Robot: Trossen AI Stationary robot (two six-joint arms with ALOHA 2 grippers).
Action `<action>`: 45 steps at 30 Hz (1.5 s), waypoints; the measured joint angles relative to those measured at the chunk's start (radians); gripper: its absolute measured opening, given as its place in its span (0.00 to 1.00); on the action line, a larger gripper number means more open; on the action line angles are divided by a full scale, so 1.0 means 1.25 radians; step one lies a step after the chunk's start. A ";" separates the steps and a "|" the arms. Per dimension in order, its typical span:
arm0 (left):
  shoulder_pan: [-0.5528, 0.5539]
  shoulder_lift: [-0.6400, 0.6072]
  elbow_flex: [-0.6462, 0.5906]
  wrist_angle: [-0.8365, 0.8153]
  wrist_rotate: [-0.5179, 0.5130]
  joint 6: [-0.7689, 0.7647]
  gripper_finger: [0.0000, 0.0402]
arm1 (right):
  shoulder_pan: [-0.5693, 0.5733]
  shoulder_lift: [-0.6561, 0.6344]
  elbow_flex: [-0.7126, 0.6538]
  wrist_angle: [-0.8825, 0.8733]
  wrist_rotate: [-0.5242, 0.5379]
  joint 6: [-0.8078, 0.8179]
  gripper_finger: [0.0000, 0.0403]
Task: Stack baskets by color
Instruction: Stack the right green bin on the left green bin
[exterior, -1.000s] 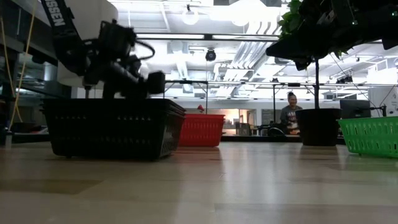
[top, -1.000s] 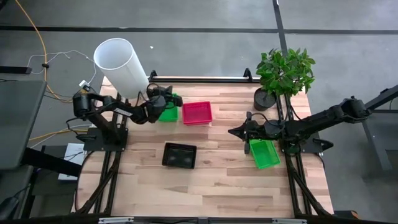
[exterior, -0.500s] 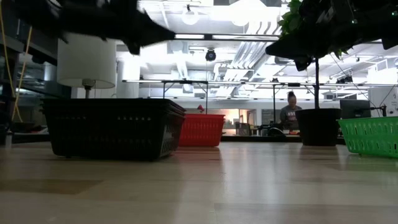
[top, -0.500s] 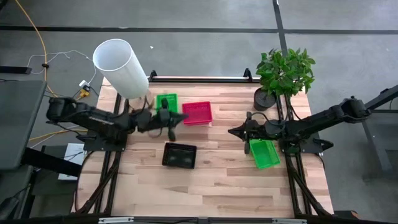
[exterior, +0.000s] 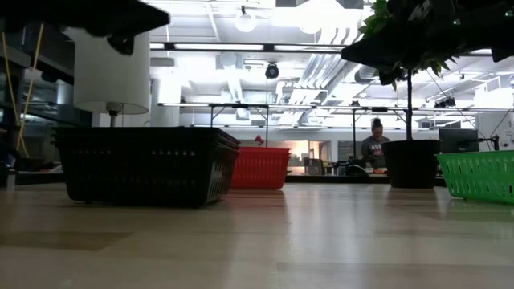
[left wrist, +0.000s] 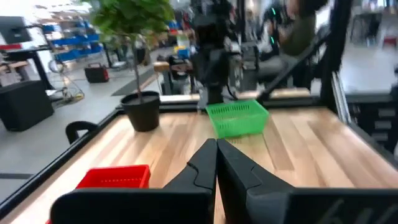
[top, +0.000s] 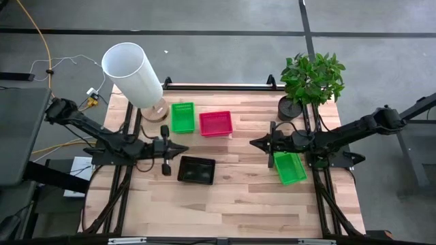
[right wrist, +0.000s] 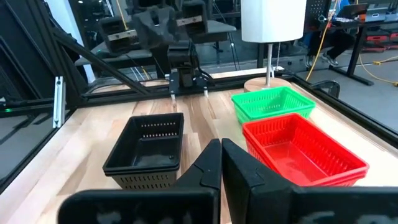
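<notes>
The left hand [top: 182,148] is clenched on nothing, its two dark fingers [left wrist: 214,165] pressed together above the light wooden table [top: 231,197]. Just beside its tip and a little nearer the table's front lies the black slotted plastic basket [top: 197,170]; from above I cannot tell whether that is one basket or several nested. Beyond the left hand, toward the table's back edge, sit a bright green slotted basket [top: 182,116] and a pink-magenta slotted basket [top: 215,123], side by side and nearly touching. Beside the green one stands the tall white cylinder [top: 132,73].

The right hand [top: 253,143] is also clenched and empty. Just behind its tip, under the right arm, lies another bright green basket [top: 289,167]. Past that arm stands the black pot with a leafy green plant [top: 311,78].
</notes>
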 joint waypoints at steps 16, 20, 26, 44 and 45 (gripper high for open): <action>-0.003 -0.089 -0.159 0.170 0.019 -0.042 0.00 | 0.098 0.038 0.299 -0.671 0.128 0.264 0.00; -0.003 -0.089 -0.159 0.162 0.019 -0.043 0.00 | 0.133 0.093 0.426 -1.004 0.142 0.556 0.00; -0.003 -0.089 -0.159 0.162 0.019 -0.043 0.00 | 0.169 0.157 0.490 -1.312 0.030 0.826 0.00; -0.003 -0.089 -0.158 0.150 0.019 -0.042 0.00 | 0.177 0.166 0.322 -1.436 -0.108 1.089 0.00; -0.003 -0.089 -0.158 0.150 0.019 -0.042 0.00 | 0.177 0.166 0.323 -1.441 -0.105 1.095 0.00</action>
